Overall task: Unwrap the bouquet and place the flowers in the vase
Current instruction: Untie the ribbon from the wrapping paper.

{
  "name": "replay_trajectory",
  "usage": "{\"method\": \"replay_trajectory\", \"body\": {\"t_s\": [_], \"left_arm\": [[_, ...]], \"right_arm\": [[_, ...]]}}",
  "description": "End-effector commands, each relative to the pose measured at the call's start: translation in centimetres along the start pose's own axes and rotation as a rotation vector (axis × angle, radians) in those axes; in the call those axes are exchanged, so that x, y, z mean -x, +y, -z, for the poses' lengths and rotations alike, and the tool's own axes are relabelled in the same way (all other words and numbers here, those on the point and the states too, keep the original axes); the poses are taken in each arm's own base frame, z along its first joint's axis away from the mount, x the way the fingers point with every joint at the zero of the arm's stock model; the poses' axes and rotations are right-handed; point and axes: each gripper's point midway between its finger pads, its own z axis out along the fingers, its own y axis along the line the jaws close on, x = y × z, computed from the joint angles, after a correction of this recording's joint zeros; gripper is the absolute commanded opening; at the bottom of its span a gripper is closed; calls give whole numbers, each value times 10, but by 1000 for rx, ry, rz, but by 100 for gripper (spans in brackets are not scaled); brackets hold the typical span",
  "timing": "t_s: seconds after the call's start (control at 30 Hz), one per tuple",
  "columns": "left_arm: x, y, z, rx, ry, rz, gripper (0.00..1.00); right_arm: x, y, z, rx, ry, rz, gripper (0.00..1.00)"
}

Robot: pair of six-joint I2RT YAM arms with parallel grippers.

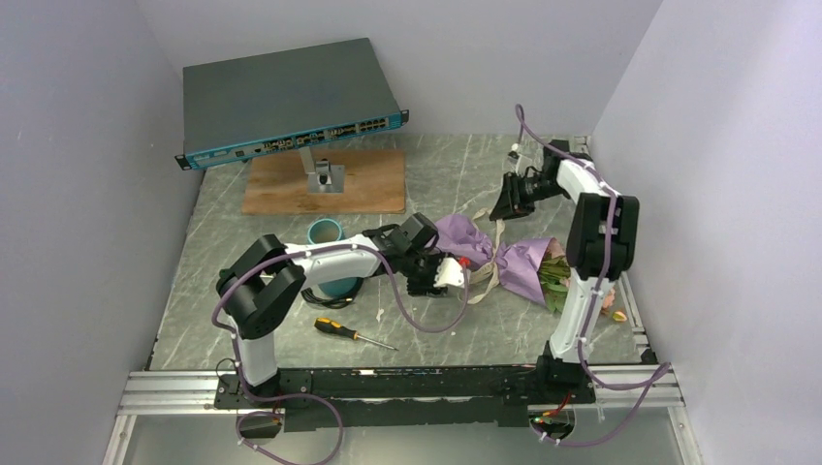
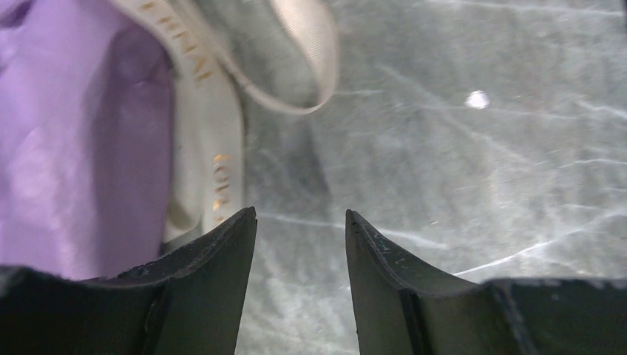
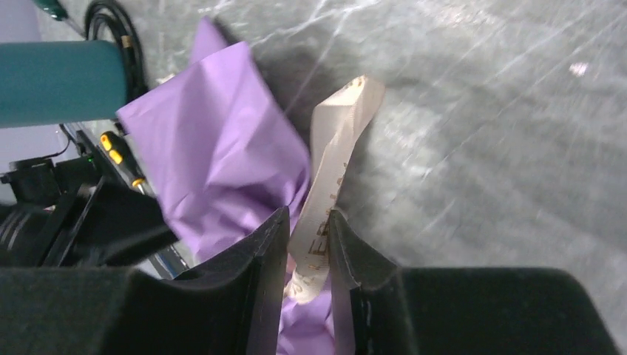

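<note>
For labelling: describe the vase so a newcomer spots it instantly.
On the grey marbled table, look in front of the wooden board, behind the left arm's white forearm. The vase is a plain teal cylinder standing upright, open-topped, the only round container there; the black-and-yellow screwdriver nearby lies flat.

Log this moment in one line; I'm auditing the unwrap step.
stage: ribbon grab | left pincer: open, empty | right pincer: closed on ribbon | bouquet: wrapped, on table | flowers: not in vase
</note>
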Motion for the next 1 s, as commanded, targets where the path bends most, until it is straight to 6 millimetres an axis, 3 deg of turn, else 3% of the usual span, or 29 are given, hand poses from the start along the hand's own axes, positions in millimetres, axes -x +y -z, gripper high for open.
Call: {"method": "replay_trajectory", "body": {"t_s": [0.0,0.17,0.3,0.47,0.7,0.97], "left_arm": [[-1,27,15,82,-58,-33,54],[-2,28,21,115,-71,-30,53],[-9,29,12,102,-65,-57,54],[-15,36,1,95,-50,-64,56],[-15,52,-13,107,-59,0,64],[-34,60,-24,78,-19,87,70]], "right_arm": [[23,50,52,49,-215,174,26],[10,65,67,20,-288,258,24],[6,59,74,-32,-318,258,24],[-5,37,70,-101,-232,238,28],[-14,43,59,-23,-118,245,36],[-28,35,47,24,-20,215,42]]}}
